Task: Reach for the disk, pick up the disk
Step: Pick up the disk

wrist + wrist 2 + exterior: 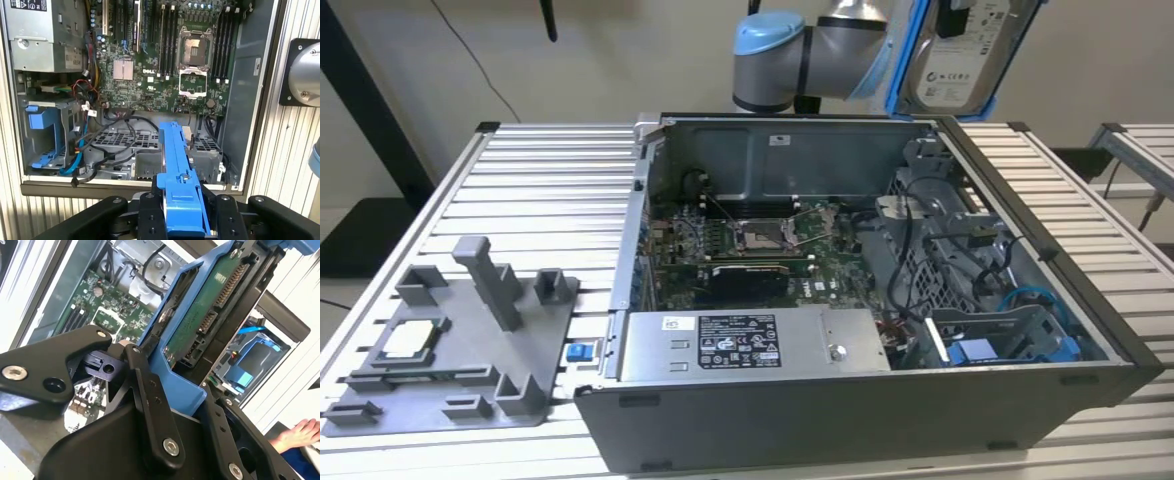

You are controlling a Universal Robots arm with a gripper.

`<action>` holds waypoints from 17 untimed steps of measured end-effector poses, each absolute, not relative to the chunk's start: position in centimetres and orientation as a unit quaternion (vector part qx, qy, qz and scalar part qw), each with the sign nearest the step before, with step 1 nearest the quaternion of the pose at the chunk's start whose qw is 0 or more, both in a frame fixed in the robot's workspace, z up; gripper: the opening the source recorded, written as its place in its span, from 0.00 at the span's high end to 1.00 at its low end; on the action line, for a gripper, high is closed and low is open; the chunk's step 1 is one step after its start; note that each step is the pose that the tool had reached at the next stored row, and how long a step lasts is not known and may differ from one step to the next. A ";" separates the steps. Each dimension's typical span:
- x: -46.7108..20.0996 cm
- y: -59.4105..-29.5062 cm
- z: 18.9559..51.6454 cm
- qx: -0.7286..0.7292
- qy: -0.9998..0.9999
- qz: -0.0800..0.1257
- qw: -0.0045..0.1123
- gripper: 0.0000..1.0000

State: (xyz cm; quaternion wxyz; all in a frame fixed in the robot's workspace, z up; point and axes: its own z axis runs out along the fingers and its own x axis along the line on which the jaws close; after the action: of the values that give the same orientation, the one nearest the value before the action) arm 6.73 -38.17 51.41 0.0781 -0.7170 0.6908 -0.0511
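Now | disk [181,192] clamped in end effector [182,220] | above open computer case [1067,290]

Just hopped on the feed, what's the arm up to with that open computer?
The gripper is shut on the disk, a hard drive in a blue caddy, held up above the far edge of the open computer case. In the second wrist view a person's hand rests off to the side, away from the drive.
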 end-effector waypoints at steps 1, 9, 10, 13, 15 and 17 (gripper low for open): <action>6.7 -38.2 51.4 -0.717 0.691 -0.051 0.078 1.00; 6.7 -38.2 51.4 -0.717 0.691 -0.051 0.078 1.00; 6.7 -38.2 51.4 -0.717 0.691 -0.051 0.078 1.00; 6.7 -38.2 51.4 -0.717 0.691 -0.051 0.078 1.00; 6.8 -38.3 51.4 -0.717 0.691 -0.051 0.078 1.00; 6.8 -38.6 51.4 -0.717 0.691 -0.051 0.078 1.00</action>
State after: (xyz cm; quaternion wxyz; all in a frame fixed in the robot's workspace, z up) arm 6.77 -38.57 51.41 0.0780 -0.7171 0.6908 -0.0510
